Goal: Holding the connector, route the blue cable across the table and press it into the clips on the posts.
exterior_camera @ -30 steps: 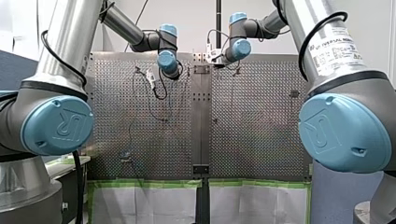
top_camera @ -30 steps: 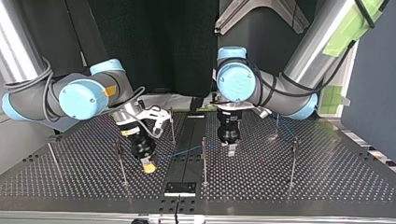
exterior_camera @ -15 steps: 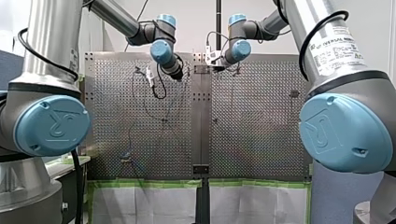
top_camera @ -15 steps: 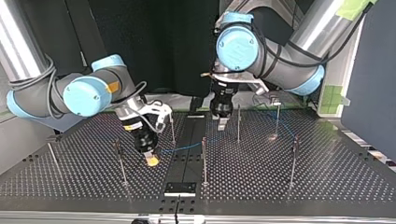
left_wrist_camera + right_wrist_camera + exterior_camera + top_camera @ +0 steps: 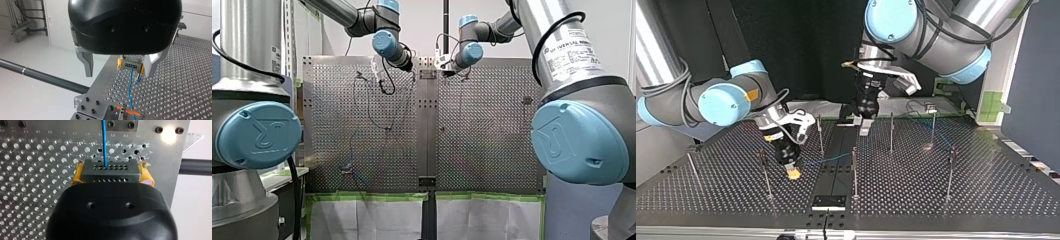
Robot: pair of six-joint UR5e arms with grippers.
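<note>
In the right wrist view my right gripper (image 5: 112, 175) is shut on the grey connector (image 5: 125, 171), which sits between its yellow pads (image 5: 76, 174). The blue cable (image 5: 104, 142) runs from the connector out over the perforated plate. In the top view that gripper (image 5: 794, 173) hangs low at the left, and the cable (image 5: 828, 160) leads from it toward the middle post (image 5: 854, 170). My left gripper (image 5: 864, 129) is raised behind that post, its metal fingers (image 5: 87, 65) open and empty. Its wrist view shows the held connector (image 5: 130, 65) beyond them and an orange clip (image 5: 126, 111) gripping the cable.
Several thin posts stand on the perforated table (image 5: 986, 185), among them ones at the top view's centre back (image 5: 891, 132), right (image 5: 950, 172) and left (image 5: 765, 172). A black bracket (image 5: 828, 201) sits at the near edge. More blue cable (image 5: 942, 139) lies at the right.
My left arm has lifted and drawn back from the cable near the middle post toward the far side of the top view. My right gripper has barely shifted, still holding the connector.
</note>
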